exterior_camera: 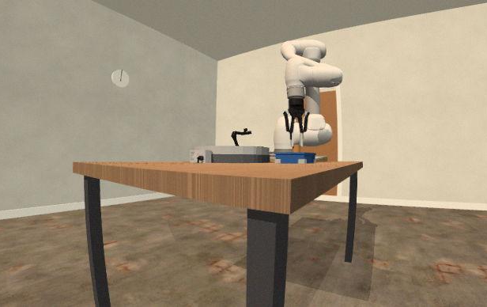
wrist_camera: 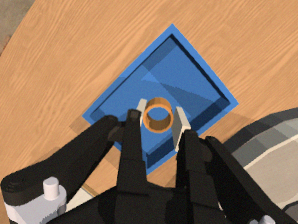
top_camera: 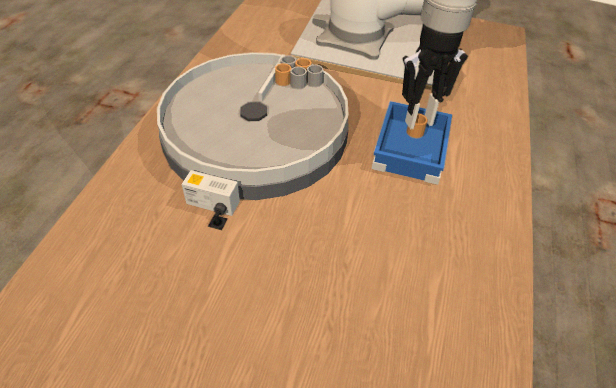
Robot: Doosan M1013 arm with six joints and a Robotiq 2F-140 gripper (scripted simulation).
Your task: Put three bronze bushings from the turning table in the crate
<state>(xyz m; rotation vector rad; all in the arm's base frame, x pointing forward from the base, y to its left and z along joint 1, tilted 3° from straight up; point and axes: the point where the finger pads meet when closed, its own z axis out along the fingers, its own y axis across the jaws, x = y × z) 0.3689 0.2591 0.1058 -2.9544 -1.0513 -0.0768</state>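
Note:
My gripper [top_camera: 421, 119] is shut on a bronze bushing [top_camera: 418, 126] and holds it upright, low inside the blue crate [top_camera: 413, 141]. The wrist view shows the bronze bushing [wrist_camera: 158, 116] between my two fingertips over the crate floor [wrist_camera: 162, 96]. I cannot tell whether it touches the floor. On the round grey turning table [top_camera: 253, 120], at its far edge beside a white divider, stand two more bronze bushings [top_camera: 282, 74] [top_camera: 304, 62] and three grey bushings [top_camera: 298, 77] [top_camera: 315, 75] [top_camera: 288, 60]. In the exterior view the gripper [exterior_camera: 296, 136] hangs just above the crate [exterior_camera: 295, 157].
A white control box [top_camera: 210, 192] with a black knob sits at the turning table's near edge. The arm's base plate [top_camera: 359, 45] lies at the far end of the wooden table, behind the crate. A dark hub [top_camera: 253, 111] marks the turning table's middle.

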